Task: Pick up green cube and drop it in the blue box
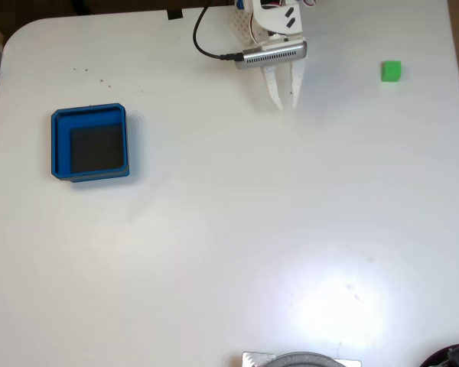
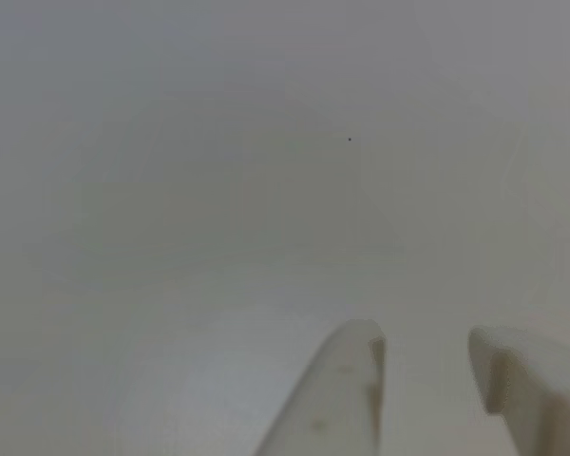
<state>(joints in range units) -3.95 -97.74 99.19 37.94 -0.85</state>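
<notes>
Where glare pools, the white table (image 1: pixel 214 252) lies smooth.

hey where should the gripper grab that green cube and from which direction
Probably from straight above, closing the two fingers on a pair of opposite side faces. The green cube sits flat on the white table with open space all around, slightly rotated in the fixed view, so turn the gripper to match its faces. The gripper stands slightly open, apart from it.
</notes>
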